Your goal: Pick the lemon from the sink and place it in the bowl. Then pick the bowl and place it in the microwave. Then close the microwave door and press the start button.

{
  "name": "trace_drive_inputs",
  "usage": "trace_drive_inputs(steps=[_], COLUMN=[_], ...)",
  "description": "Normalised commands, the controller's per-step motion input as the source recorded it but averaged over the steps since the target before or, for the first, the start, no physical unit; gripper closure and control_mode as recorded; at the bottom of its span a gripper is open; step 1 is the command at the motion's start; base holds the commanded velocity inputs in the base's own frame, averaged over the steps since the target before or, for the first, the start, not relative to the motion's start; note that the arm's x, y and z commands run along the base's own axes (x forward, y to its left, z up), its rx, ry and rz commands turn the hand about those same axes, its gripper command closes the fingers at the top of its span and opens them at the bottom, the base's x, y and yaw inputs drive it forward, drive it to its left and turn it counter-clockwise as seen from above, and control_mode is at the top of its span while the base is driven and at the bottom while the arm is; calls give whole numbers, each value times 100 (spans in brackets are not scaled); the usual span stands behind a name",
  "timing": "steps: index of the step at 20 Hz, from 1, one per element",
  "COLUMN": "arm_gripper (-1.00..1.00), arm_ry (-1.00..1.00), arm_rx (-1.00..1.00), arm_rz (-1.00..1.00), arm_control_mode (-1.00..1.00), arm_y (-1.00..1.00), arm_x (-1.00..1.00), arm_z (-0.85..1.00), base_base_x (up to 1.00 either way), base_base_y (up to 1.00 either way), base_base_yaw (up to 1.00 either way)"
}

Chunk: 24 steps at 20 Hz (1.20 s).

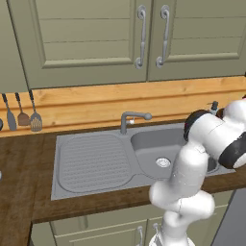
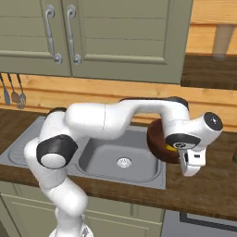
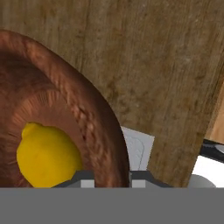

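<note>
Inside the bowl (image 3: pixel 65 113) lies the lemon (image 3: pixel 46 155), low against its wall. Its rim sits clamped between the tips of the pincer (image 3: pixel 113 177), and it hangs tilted just right of the sink (image 2: pixel 139 173), over the wooden bench (image 2: pixel 203 190). No writing can be read anywhere. Behind the basin stands the faucet (image 1: pixel 132 117); three utensils (image 1: pixel 21 115) hang on the wall at the left, and greyish-green cabinet doors (image 1: pixel 91 38) close the view above.
</note>
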Motion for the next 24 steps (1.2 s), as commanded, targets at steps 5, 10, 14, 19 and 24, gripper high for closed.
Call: trace_drive_inputs(steps=[5, 10, 14, 19, 24], arm_gripper=[100, 100, 100, 100, 100], arm_ry=[0, 0, 1, 4, -4], arm_rx=[-1, 0, 0, -1, -2], arm_rz=[-10, -7, -1, 1, 0], arm_control_mode=[-100, -100, -100, -100, 100], arm_y=[98, 90, 55, 17, 1], arm_x=[-14, -23, -39, -6, -10], arm_z=[43, 59, 62, 1, 0], base_base_x=[0, 0, 0, 0, -27], base_base_y=[0, 0, 0, 0, 0], base_base_yaw=[0, 0, 0, 0, -10])
